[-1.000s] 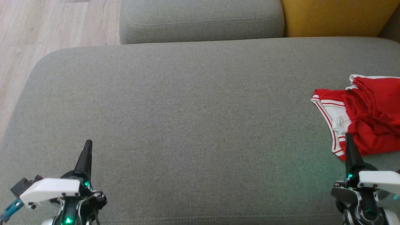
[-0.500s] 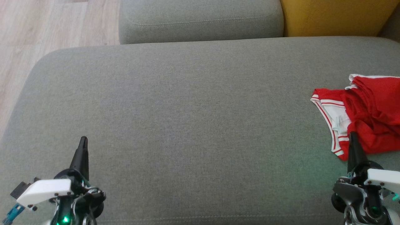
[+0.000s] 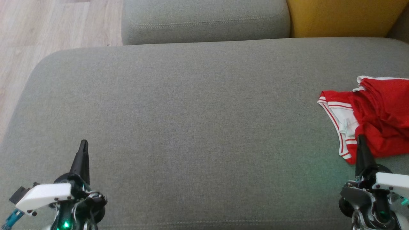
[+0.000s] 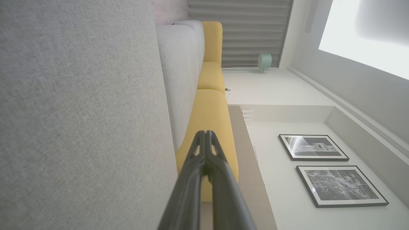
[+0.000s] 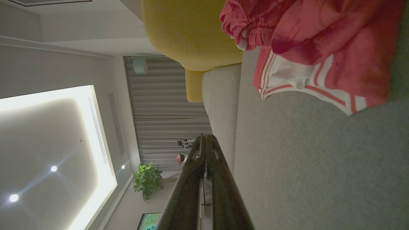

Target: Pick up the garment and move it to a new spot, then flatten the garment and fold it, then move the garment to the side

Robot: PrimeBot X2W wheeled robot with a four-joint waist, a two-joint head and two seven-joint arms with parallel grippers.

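One red garment (image 3: 381, 118) bunched on cushion (image 3: 191, 121), striped hem (image 3: 332, 116) facing L, running near-far, L hand (image 3: 83, 142), R hand (image 3: 361, 138) both closed

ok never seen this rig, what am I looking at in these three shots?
A two-armed wheeled robot facing a grey sofa seat. The wide picture is from its head camera, looking down: the left gripper is at lower left, the right gripper at lower right. The other two are from a camera on each wrist, looking along that gripper, so the room appears turned sideways. A crumpled red garment with white trim lies on the seat at the right, near the right gripper. Both grippers are shut and hold nothing.
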